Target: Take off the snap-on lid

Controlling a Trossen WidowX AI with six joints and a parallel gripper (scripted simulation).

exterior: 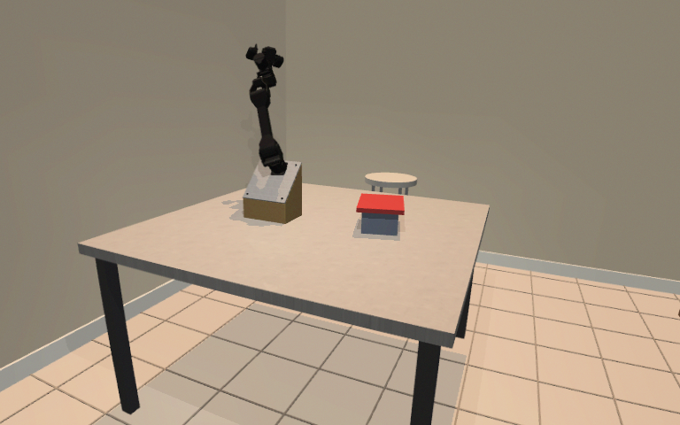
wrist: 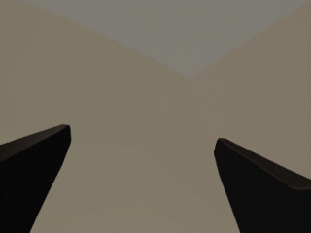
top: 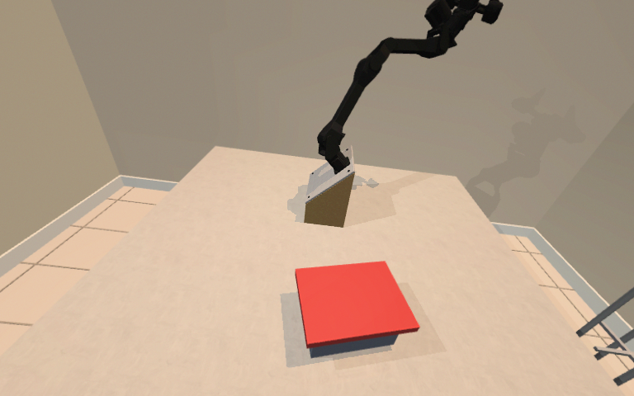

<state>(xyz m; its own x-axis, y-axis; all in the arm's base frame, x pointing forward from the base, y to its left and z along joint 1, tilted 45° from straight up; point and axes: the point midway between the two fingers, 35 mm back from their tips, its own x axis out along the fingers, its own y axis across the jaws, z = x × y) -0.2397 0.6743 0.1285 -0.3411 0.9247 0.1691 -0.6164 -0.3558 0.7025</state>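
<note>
A flat red lid (top: 352, 301) (exterior: 380, 203) sits closed on a small grey-blue storage box (top: 355, 346) (exterior: 380, 224) on the near middle of the table (top: 186, 280) (exterior: 300, 260). My gripper (wrist: 144, 140) (exterior: 264, 51) is raised high above the arm's base, far from the box, and points up at the walls and ceiling. Its two dark fingers stand wide apart with nothing between them. In the top view the gripper (top: 488, 9) is at the top edge, partly cut off.
The arm stands on a wedge-shaped wooden mount (top: 329, 198) (exterior: 274, 195) with a metal plate at the back of the table. A small round stool (exterior: 390, 179) stands behind the table. A metal frame (top: 607, 336) shows at the right edge.
</note>
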